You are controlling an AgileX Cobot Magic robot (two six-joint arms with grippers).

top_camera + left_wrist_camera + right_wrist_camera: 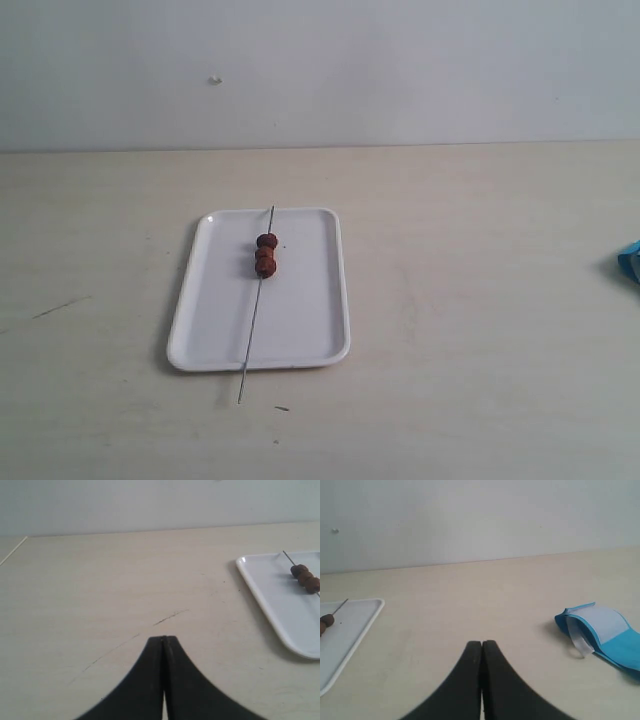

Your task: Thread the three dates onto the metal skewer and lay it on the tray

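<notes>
The white tray (300, 320) lies in the middle of the table. The thin metal skewer (252, 335) rests lengthwise across it, its near tip sticking out over the tray's front rim. The three dates (266, 255) sit threaded on it, bunched toward the far end. The left wrist view shows the tray (270, 595), the skewer (287, 556) and the dates (305, 578) off to one side of my left gripper (164, 639), which is shut on nothing. My right gripper (482, 643) is also shut and empty, with the tray's corner (355, 625) and one date (326, 620) at the frame edge. Neither gripper shows in the exterior view.
A blue and white cloth-like item (602, 635) lies on the table by the right gripper; its edge (630, 262) peeks in at the exterior view's right border. A thin dark scratch (170, 616) marks the table ahead of the left gripper. A plain wall stands behind the table.
</notes>
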